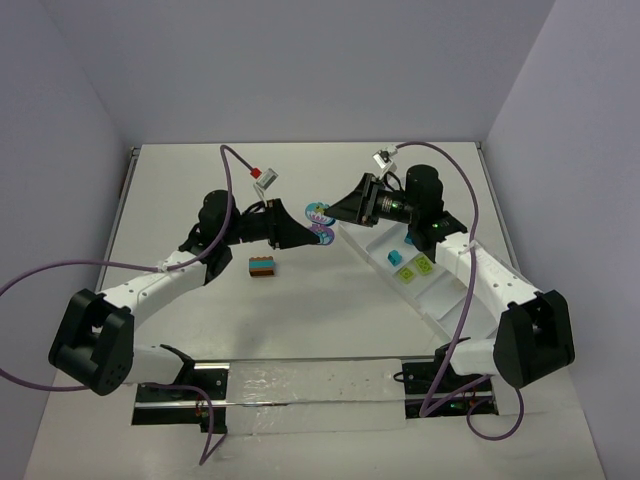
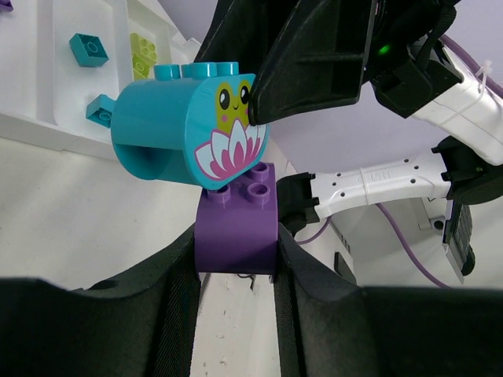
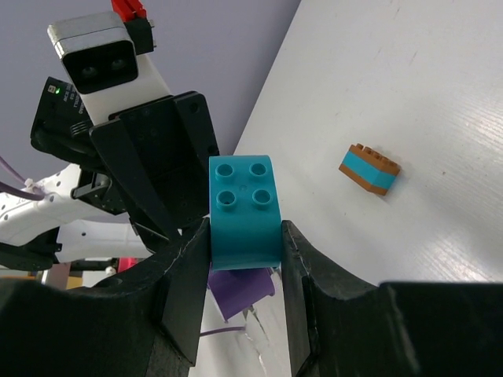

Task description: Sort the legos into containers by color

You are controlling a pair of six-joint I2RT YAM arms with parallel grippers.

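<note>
**Listener:** What is the overhead view showing?

**Me:** My two arms are meeting in the air above the worktop [image 1: 300,325]. My left claw [image 1: 308,232] and right claw [image 1: 333,214] are both pinching one small clump [image 1: 320,222] between them. An orange-brown and teal stack [image 1: 264,266] is lying on the worktop below. The white tray [image 1: 445,305], with teal and lime bricks in it, is sitting to my right.

**Listener:** And the left wrist view?

**Me:** My left claw is gripping the purple brick [image 2: 236,228], which is joined under the frog-printed teal brick [image 2: 173,133].

**Listener:** The right wrist view?

**Me:** My right claw is clamping that teal brick by its sides, with the purple one peeking out beneath.

**Listener:** How should you be doing this step?

**Me:** I judge I am splitting them. I am aiming to hold both grips firm and tilt one brick off the studs, not tug straight.
</note>
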